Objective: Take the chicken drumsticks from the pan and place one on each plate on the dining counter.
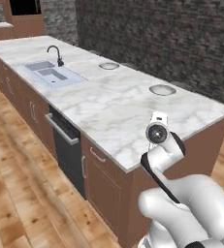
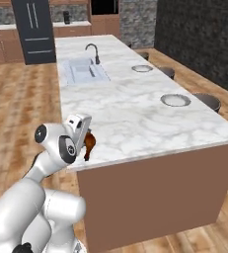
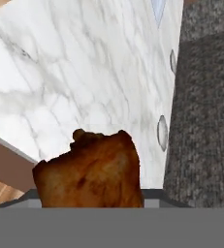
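In the left base view, a long island with a white, grey-veined marble worktop (image 1: 108, 104) ran from the upper left toward the right, on a brown wooden base. A sink (image 1: 51, 73) with a dark tap (image 1: 56, 54) was set into its far left part. Two round grey-white plates lay along the far edge, well apart: the nearer plate (image 1: 162, 89) to the right, the farther plate (image 1: 108, 65) more to the left. The white arm rose from the lower right, its hand just over the near edge of the worktop; the gripper itself was hidden behind the hand.

In the right base view, the same worktop stretched away from the camera. The nearer plate (image 2: 175, 100) and the farther plate (image 2: 142, 68) sat along its right edge, with dark stools (image 2: 208, 101) beside them. The arm came up from the lower left. Its gripper (image 2: 87, 144) hung at the near left corner of the worktop, clamped on a golden-brown chicken drumstick (image 2: 89, 142), which pointed downward and was well apart from both plates.

In the hand view, the chicken drumstick (image 3: 91, 174) sat low in the middle, held in the gripper, its fingertips hidden behind the meat. Marble worktop (image 3: 74, 72) spread beyond it. Both plates appeared edge-on as thin pale ovals along the far edge, one nearer (image 3: 162, 132), one farther (image 3: 172, 61).
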Available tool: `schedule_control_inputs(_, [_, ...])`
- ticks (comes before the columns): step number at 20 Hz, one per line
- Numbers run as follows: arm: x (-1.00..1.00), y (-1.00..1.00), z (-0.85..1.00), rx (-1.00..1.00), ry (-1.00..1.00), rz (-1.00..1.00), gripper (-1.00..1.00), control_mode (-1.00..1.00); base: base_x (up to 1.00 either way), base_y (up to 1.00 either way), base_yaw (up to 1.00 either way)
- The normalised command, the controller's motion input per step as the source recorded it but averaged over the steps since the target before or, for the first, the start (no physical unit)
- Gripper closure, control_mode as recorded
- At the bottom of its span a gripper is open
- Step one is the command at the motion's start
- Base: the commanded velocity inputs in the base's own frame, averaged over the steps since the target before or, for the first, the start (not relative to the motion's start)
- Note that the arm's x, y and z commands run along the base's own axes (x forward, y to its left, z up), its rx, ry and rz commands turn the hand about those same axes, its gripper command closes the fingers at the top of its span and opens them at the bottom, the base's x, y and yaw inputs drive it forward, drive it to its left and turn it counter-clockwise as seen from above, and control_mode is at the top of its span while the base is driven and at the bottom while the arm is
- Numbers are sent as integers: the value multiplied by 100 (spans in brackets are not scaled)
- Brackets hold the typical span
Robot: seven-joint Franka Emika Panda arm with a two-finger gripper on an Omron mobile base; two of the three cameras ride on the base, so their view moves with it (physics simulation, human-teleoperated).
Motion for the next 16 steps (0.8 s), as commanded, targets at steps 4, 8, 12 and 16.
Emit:
schedule_control_inputs(4, [0, 0, 0, 0, 0, 0, 100, 100, 0, -100, 0])
schedule_control_inputs(8, [0, 0, 0, 0, 0, 0, 100, 100, 11, -100, 0])
schedule_control_inputs(12, [0, 0, 0, 0, 0, 0, 100, 100, 24, -100, 3])
schedule_control_inputs(16, [0, 0, 0, 0, 0, 0, 100, 100, 47, -100, 8])
